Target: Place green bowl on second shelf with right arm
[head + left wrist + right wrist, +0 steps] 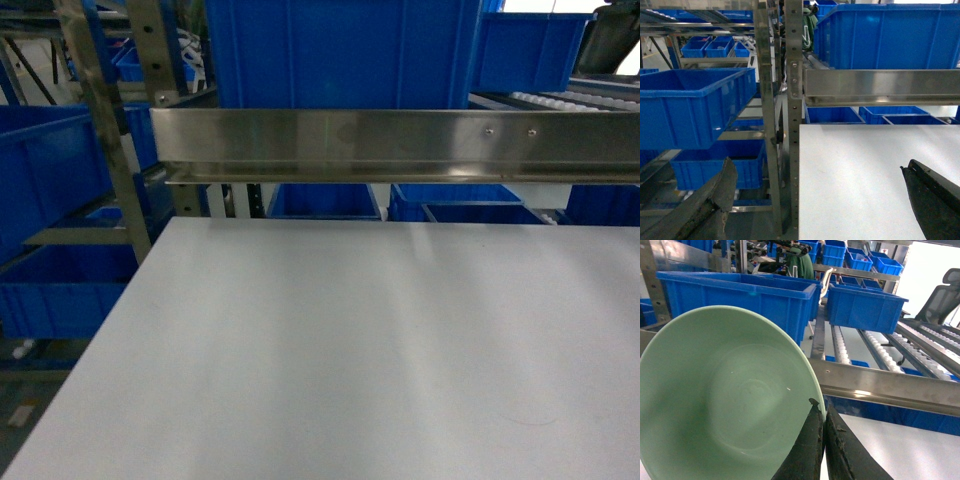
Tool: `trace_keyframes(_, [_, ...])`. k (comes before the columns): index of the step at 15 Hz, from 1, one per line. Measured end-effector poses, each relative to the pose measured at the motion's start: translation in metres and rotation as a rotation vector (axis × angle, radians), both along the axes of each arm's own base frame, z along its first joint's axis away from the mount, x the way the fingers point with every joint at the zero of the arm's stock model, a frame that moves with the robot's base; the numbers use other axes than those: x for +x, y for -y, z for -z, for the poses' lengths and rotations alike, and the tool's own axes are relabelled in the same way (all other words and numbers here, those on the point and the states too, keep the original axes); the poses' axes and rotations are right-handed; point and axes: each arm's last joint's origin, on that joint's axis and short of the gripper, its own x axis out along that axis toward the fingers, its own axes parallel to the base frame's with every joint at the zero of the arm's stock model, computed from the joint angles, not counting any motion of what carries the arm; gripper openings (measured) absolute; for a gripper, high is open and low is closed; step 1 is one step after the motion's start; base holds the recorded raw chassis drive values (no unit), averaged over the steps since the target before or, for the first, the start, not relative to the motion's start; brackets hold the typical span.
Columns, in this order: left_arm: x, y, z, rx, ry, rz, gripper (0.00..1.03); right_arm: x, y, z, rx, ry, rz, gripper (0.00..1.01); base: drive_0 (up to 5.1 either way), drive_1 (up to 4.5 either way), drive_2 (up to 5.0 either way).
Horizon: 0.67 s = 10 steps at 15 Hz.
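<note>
The pale green bowl [725, 400] fills the lower left of the right wrist view, tilted with its inside facing the camera. My right gripper [821, 412] is shut on its rim, one finger inside and one outside. Ahead of the bowl runs the second shelf's steel front rail [890, 385], with rollers and a large blue crate [740, 295] behind it. The head view shows that rail [400, 145] and a crate [340, 50], but no bowl and no gripper. My left gripper [818, 165] stands open and empty over the white table's left edge [805, 200].
The flat white tabletop [350, 350] lies below the shelf rail. A steel upright post [792, 75] stands at the table's left corner. More blue crates [690, 105] sit on racks to the left and behind. A grey chair [942, 295] is at far right.
</note>
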Motion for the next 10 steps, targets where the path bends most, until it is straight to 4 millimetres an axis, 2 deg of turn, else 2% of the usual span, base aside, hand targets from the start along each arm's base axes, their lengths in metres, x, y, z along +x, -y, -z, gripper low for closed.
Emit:
trace_keyframes(4, [0.0, 0.0, -0.0003, 0.0, 0.003, 0.001, 0.98, -0.0003, 0.0, -0.0003, 0.0, 0.002, 0.0, 0.02, -4.9, 1.52, 3.3])
trace_keyframes(10, [0.0, 0.0, 0.0, 0.0, 0.0, 0.0, 0.98, -0.0002, 0.0, -0.0001, 0.0, 0.002, 0.0, 0.02, -5.0, 2.46, 2.5])
